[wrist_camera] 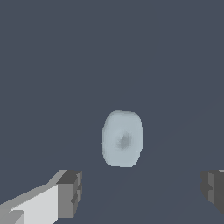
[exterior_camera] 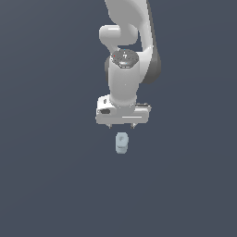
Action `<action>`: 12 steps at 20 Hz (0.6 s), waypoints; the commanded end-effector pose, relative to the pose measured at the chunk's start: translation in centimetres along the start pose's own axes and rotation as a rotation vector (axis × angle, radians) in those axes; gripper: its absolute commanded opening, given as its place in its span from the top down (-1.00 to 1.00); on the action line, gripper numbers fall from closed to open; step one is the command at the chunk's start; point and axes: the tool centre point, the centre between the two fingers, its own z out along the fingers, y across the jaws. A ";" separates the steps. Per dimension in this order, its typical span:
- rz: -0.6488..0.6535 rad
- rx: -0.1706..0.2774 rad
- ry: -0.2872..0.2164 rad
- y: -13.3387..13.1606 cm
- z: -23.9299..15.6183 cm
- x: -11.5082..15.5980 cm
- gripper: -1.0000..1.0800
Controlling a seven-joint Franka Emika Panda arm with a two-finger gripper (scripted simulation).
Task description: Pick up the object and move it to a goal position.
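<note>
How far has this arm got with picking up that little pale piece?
Early on. Done: the pincer is open and sits close to the pale blue-grey piece. In hand: lining up, with the piece showing between the two fingertips in the wrist view, untouched. Left: closing on it, lifting it, and carrying it to the goal, which no view shows.

White arm (exterior_camera: 124,69) reached down from twelve o'clock, gripper (exterior_camera: 121,125) hung spread (only short fingertips showed), small pale object (exterior_camera: 121,143) lay just beyond it toward six o'clock, untouched.
</note>
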 end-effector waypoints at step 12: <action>0.009 0.004 0.001 -1.6 -0.4 0.3 -0.92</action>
